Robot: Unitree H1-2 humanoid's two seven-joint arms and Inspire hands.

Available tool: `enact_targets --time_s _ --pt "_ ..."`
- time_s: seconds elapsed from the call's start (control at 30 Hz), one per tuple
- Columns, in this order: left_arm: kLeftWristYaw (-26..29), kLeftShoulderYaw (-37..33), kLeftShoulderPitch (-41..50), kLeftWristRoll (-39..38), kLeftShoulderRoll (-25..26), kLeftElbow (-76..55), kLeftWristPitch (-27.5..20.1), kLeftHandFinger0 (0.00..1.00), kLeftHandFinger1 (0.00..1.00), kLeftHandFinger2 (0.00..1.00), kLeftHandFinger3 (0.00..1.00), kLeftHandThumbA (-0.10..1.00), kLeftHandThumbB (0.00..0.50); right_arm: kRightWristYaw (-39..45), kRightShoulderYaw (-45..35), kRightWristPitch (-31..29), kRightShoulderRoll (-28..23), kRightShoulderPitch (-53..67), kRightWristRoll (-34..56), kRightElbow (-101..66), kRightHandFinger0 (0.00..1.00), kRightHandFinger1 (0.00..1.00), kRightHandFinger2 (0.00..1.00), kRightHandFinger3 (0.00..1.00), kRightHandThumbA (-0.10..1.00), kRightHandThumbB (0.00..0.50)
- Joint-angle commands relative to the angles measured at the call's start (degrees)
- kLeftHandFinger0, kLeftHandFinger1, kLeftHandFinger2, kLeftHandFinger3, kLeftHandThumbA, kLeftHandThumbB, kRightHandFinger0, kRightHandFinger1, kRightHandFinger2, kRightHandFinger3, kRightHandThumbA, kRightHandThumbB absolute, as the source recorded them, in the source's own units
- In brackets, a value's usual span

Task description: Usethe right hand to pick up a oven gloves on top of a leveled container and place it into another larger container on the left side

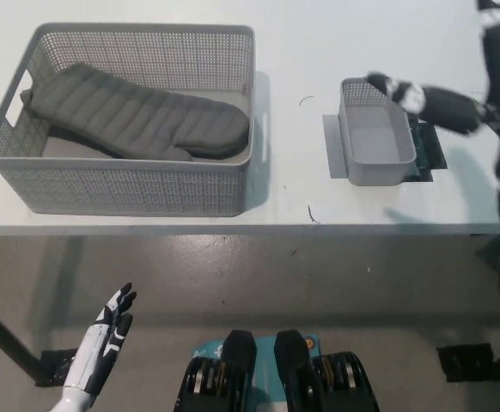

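oven glove [134,113] flat inside large mesh basket [130,184]; right robot hand [430,101] blurred, grip unclear; no legible writing

A grey oven glove [138,114] lies flat inside the large mesh container [130,193], which stands at the left end of the white desk [293,51], close to the front edge. The small grey container [375,142] sits toward the right end, well apart from the big one and holding nothing. The black right hand [422,99] is over its far right rim (too blurred to read the fingers). The white left hand [104,343] hangs below the desk's front edge, fingers spread.
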Motion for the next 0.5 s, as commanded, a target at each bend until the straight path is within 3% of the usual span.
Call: enact_targets --time_s 0.0,0.13,0.27,0.43,0.47 --pt "0.26 0.04 -3.69 0.64 0.67 -2.00 -1.18 1.00 1.00 1.00 1.00 1.00 0.500 -4.26 -6.94 -5.51 -4.07 6.69 24.37 -36.86 1.00 1.00 1.00 1.00 1.00 0.301" --pt "0.15 -0.02 -4.25 0.41 0.67 -1.38 -1.95 1.00 1.00 1.00 1.00 1.00 0.500 -3.51 -3.87 -9.11 -0.22 17.07 22.50 -33.67 1.00 1.00 1.00 1.00 1.00 0.290" --pt "0.36 -0.08 -4.40 0.97 0.70 -1.71 -1.47 1.00 1.00 1.00 1.00 1.00 0.500 -1.40 -0.48 -16.70 1.15 26.83 20.94 -25.13 1.00 1.00 1.00 1.00 1.00 0.197" --pt "0.31 0.00 -4.51 0.75 0.79 -1.77 -1.96 1.00 1.00 1.00 1.00 1.00 0.500 0.95 2.34 -16.81 4.09 34.08 22.13 -14.47 1.00 1.00 1.00 1.00 1.00 0.253" --pt "0.11 -0.03 -4.61 0.57 0.78 -1.92 -1.78 1.00 1.00 1.00 1.00 1.00 0.500 0.95 2.69 -17.75 4.83 35.69 19.62 -9.70 1.00 1.00 1.00 1.00 1.00 0.215"
